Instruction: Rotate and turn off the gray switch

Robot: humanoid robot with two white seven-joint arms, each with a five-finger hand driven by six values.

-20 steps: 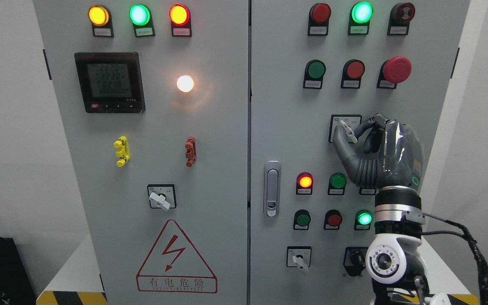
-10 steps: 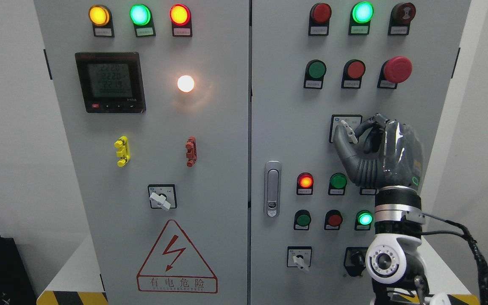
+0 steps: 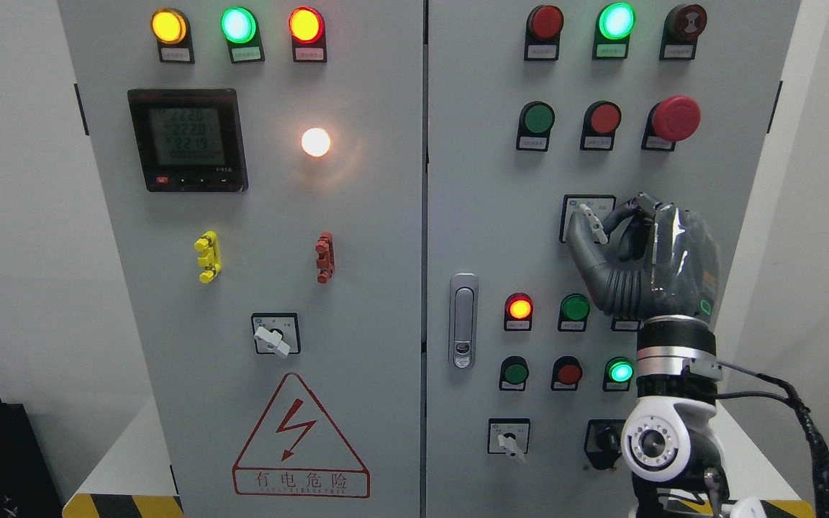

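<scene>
Right hand [image 3: 641, 248] raised at the cabinet's [image 3: 386, 216] right door — thumb and fingers [image 3: 619, 212] pinching the gray switch [image 3: 591, 221], lever tilted.

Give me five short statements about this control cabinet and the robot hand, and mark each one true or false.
1. The right robot hand has its fingers at the gray switch on the right door. True.
2. The white round lamp on the left door is dark. False: it glows brightly.
3. The red mushroom button sits above the gray switch, toward the right. True.
4. The left robot hand grips the door handle. False: no left hand shows, and nothing touches the handle.
5. The warning triangle is on the right door. False: it is low on the left door.
</scene>
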